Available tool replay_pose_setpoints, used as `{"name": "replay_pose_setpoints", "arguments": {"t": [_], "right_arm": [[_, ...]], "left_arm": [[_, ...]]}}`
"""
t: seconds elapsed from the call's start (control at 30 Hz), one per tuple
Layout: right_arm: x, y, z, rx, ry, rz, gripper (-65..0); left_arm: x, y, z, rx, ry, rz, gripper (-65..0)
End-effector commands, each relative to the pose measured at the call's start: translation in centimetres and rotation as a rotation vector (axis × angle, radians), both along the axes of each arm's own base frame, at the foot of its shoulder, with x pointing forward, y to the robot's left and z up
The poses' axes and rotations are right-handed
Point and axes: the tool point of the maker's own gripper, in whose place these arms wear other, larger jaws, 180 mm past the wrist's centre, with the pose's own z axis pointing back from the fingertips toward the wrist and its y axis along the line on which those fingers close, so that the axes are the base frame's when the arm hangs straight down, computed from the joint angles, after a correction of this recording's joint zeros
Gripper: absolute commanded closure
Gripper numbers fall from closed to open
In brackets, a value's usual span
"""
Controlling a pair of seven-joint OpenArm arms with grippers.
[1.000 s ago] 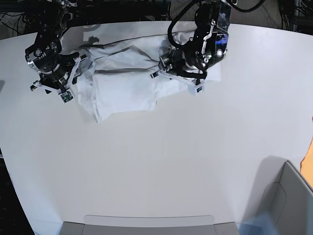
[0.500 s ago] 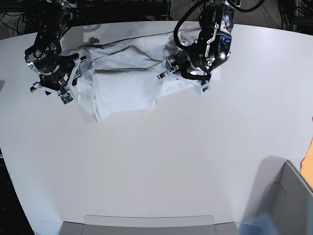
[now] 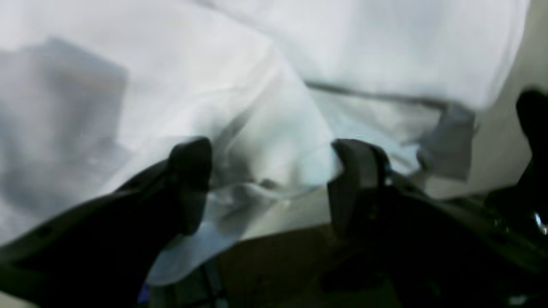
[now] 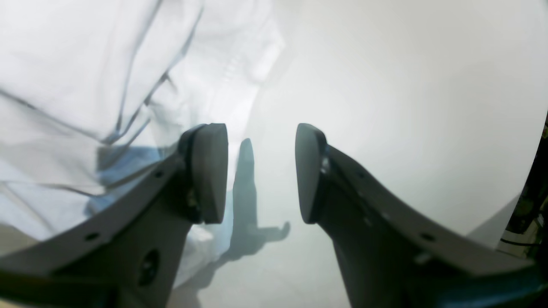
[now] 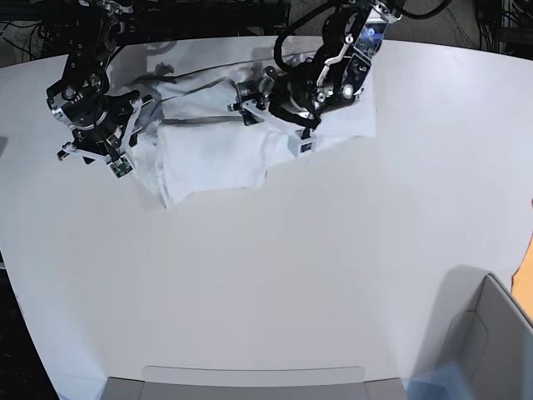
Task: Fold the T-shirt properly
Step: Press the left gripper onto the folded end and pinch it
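Observation:
The white T-shirt (image 5: 212, 146) lies crumpled and partly folded at the far side of the table, between my two arms. My left gripper (image 5: 275, 117) hovers low over the shirt's middle right. In the left wrist view the left gripper (image 3: 272, 179) is open, with a loose fold of the shirt (image 3: 274, 141) lying between its dark fingers (image 3: 190, 171). My right gripper (image 5: 92, 154) is at the shirt's left edge. In the right wrist view the right gripper (image 4: 259, 171) is open and empty over bare tabletop, with the shirt (image 4: 107, 85) beside its left finger.
A grey bin (image 5: 491, 333) stands at the front right corner and a grey tray (image 5: 250, 383) at the front edge. Something orange (image 5: 525, 275) shows at the right border. Dark cables and stands run behind the table's far edge (image 5: 208, 37).
My left arm has shifted and turned a little, still over the shirt's right part. My right arm has barely moved. The shirt lies about as before.

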Motion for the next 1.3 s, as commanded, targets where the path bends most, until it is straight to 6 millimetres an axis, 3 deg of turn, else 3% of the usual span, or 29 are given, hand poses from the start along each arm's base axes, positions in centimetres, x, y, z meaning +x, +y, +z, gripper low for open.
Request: {"name": "replay_pose_setpoints", "arguments": {"t": [0.0,0.17,0.33,0.53,0.6,0.73,0.93,1.13,1.27], "right_arm": [[0.6,0.1,0.8,-0.001,-0.031,0.017,-26.0],[0.6,0.0,0.8,-0.002,-0.032,0.015,-26.0],[0.6,0.0,0.8,0.000,-0.032,0.016,-26.0],[0.6,0.0,0.9,0.001,-0.034,0.015,-26.0],[0.6,0.0,0.9,0.002,-0.035,0.014,-26.0],[0.7,-0.1,1.0,0.001,-0.037,0.011,-26.0],[1.1,-0.3,1.3,0.007,-0.053,-0.005,-26.0],[1.1,-0.2,1.3,0.008,-0.052,-0.002,-26.0],[1.1,-0.2,1.3,0.010,-0.052,-0.002,-26.0]], "left_arm": [[0.5,-0.5,1.0,-0.029,-0.004,0.013,-44.8],[2.8,-0.8,2.5,-0.038,-0.069,0.006,-44.6],[5.8,-1.5,5.8,-0.074,-0.187,0.004,-43.7],[6.4,-3.0,8.7,-0.142,-0.255,0.003,-31.0],[6.4,-2.8,8.6,-0.141,-0.252,0.010,-22.5],[3.4,-1.4,5.5,-0.110,-0.146,0.037,-0.7],[1.5,1.6,3.0,-0.085,-0.042,0.157,0.0],[0.4,1.9,2.1,-0.074,-0.008,0.163,0.0],[-0.5,3.3,0.1,-0.016,0.043,0.167,0.0]]}}
